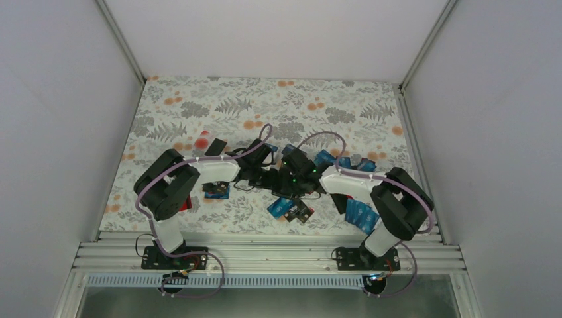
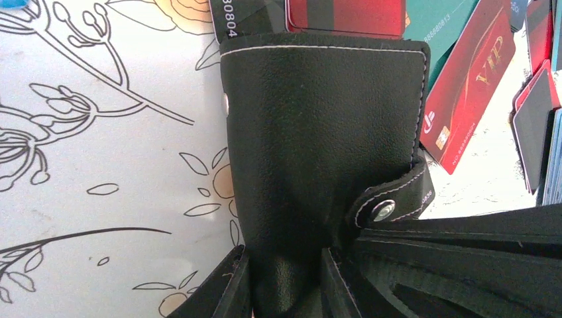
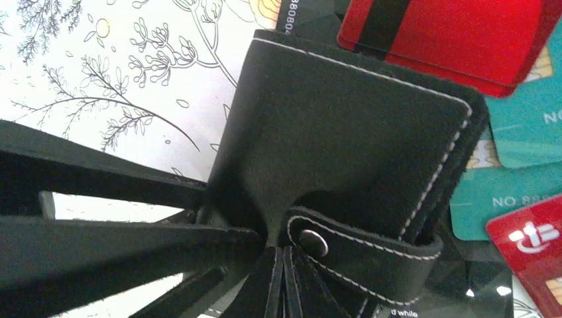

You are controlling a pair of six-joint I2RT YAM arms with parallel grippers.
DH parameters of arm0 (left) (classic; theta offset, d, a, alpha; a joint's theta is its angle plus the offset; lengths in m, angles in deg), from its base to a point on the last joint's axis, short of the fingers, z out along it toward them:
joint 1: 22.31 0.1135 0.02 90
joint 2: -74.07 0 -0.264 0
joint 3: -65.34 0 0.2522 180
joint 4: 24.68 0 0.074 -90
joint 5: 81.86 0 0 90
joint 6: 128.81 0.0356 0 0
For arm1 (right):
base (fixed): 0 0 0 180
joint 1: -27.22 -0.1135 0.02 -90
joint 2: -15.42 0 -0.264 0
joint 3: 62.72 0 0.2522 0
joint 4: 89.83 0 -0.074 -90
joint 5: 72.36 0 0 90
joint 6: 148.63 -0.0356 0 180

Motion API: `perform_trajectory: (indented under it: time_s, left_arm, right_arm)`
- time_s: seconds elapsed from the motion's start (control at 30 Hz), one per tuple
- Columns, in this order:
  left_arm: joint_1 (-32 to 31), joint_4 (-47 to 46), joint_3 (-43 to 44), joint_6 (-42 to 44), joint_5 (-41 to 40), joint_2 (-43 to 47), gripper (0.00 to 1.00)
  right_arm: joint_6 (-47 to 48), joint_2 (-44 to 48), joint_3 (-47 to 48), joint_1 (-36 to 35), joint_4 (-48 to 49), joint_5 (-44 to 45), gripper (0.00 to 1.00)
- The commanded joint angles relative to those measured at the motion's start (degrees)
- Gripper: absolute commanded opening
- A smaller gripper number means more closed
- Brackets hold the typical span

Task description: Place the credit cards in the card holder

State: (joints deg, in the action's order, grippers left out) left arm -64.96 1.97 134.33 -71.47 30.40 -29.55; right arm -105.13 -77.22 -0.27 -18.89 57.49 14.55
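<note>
Both arms have met at the middle of the flowered cloth (image 1: 265, 99), and between them is the card holder (image 2: 318, 132), black leather with white stitching, its strap (image 2: 391, 199) snapped shut across one edge. The left gripper (image 2: 281, 268) has its jaws a little way apart, one finger either side of the holder's near edge with the leather filling the gap, so that's a grip. In from the side comes the right gripper (image 3: 277, 268), jaws drawn almost together, tips together over the holder's face at the strap's snap end. From the right wrist, the left gripper's long black fingers (image 3: 99, 232) reach in from the left to the holder. From above, the two grippers nearly touch and hide the holder altogether. Whether it rests on the cloth or hangs just off it, I cannot tell. The credit cards (image 1: 361, 215) lie loose all around: a bunch of blue ones by the right arm, more blue near the front of the cloth. At the holder's far edge sits a red card with a black stripe (image 2: 344, 14), a teal card (image 2: 437, 26) beside it, and a red card with gold lettering (image 2: 474, 86) lying slantwise just off the strap side. None shows inside the holder.
</note>
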Motion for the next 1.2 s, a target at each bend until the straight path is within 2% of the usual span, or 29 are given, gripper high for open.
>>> perform_trajectory:
  time_s: [0.0,0.23,0.4,0.57,0.63,0.7,0.83,0.93,1.03,1.17]
  left_arm:
    - [-0.9,2.6,-0.5,0.1,-0.3,-2.2,0.25]
    - [-0.9,4.3,0.5,-0.1,-1.1,-2.1,0.25]
    - [-0.8,5.2,1.2,-0.5,-1.7,-1.8,0.25]
    - [-0.9,5.4,1.5,-0.6,-1.7,-1.9,0.25]
    - [-0.9,5.5,1.6,-0.6,-1.8,-1.9,0.25]
    - [-0.9,5.8,1.7,-0.5,-1.9,-1.7,0.25]
    - [-0.9,7.3,2.4,0.0,-3.3,0.5,0.27]
    - [-0.9,9.6,3.5,0.7,-5.4,2.9,0.37]
    - [-0.9,11.8,5.2,1.5,-6.8,4.4,0.45]
    - [-0.8,10.0,6.0,2.8,-4.1,5.3,0.47]
  right_arm:
    - [-2.5,2.5,-5.3,-0.6,0.1,2.8,0.04]
    - [2.1,3.3,-8.6,3.3,7.5,-3.6,0.04]
    - [7.1,3.6,-6.4,5.4,10.0,-13.5,0.04]
    - [10.0,6.8,-3.0,6.4,9.0,-20.6,0.26]
    - [10.6,8.6,-2.0,6.9,7.8,-21.9,0.31]
    - [10.8,10.8,-1.4,7.6,6.0,-21.4,0.32]
    - [11.3,15.4,-1.7,8.8,0.3,-14.3,0.3]
    - [11.3,17.3,-3.2,9.4,-2.9,-9.3,0.27]
    - [10.8,17.2,-5.7,9.6,-2.8,-7.5,0.23]
    - [10.3,16.7,-8.7,10.0,0.1,-8.0,0.19]
